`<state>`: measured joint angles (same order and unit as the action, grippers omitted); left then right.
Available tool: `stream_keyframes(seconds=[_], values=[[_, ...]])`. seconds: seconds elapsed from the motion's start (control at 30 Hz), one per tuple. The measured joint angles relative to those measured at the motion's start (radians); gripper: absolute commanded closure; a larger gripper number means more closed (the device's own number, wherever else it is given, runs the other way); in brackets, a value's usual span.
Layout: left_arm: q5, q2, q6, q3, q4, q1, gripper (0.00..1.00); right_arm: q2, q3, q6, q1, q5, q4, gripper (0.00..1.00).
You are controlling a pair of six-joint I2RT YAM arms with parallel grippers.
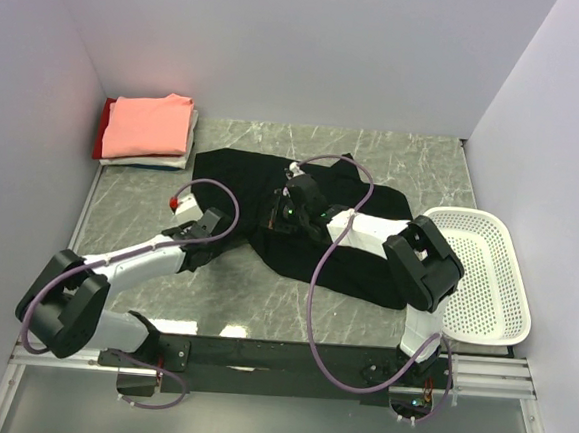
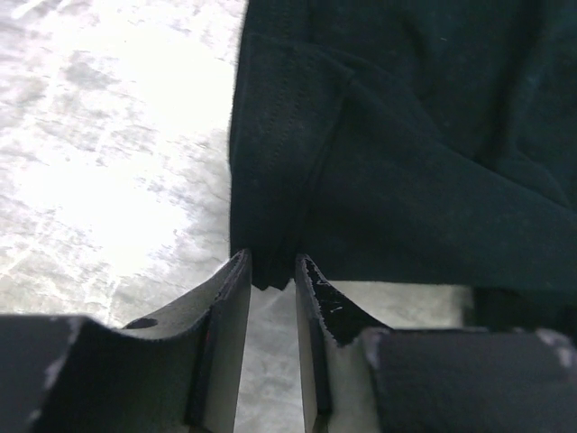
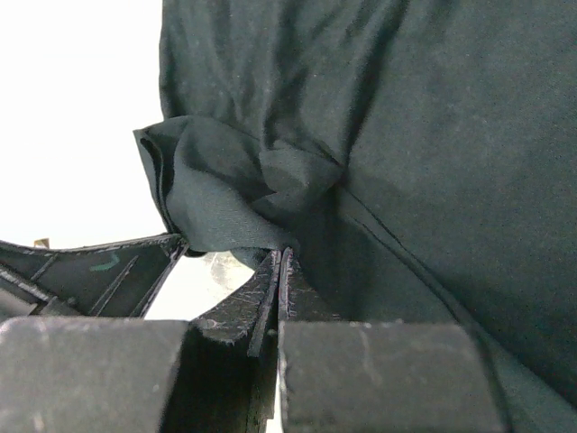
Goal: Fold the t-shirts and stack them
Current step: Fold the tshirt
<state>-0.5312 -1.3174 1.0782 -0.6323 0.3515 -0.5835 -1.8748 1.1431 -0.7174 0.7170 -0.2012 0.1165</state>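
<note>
A large black t-shirt [image 1: 361,267] lies crumpled across the middle of the marble table. My left gripper [image 1: 230,236] is at the shirt's left edge; in the left wrist view the gripper [image 2: 270,263] is open a little, with a hemmed corner of the black t-shirt [image 2: 406,162] hanging between its tips. My right gripper [image 1: 286,212] is over the shirt's middle. In the right wrist view it [image 3: 283,254] is shut on a raised fold of the black t-shirt [image 3: 225,198]. At the back left a folded salmon-pink t-shirt [image 1: 148,125] tops a stack with a white one [image 1: 179,156] and a red one [image 1: 102,132].
A white plastic mesh basket [image 1: 485,282] stands at the right edge of the table, beside the right arm's elbow. Grey walls close in the back and both sides. Purple cables loop over both arms and the shirt.
</note>
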Motion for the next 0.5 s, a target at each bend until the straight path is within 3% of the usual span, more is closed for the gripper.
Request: stream_keyframes(seconds=[0.23,0.33,0.5], values=[[-0.041,-0.026,0.035,0.000,0.013,-0.001,0.68,0.000,0.000,0.000,0.000,-0.005,0.003,1.00],[-0.048,-0.026,0.043,0.000,0.013,-0.001,0.76,0.000,0.000,0.000,0.000,-0.006,0.003,1.00],[-0.072,-0.032,0.046,0.000,0.016,0.000,0.99,0.000,0.000,-0.003,-0.006,-0.014,0.004,1.00]])
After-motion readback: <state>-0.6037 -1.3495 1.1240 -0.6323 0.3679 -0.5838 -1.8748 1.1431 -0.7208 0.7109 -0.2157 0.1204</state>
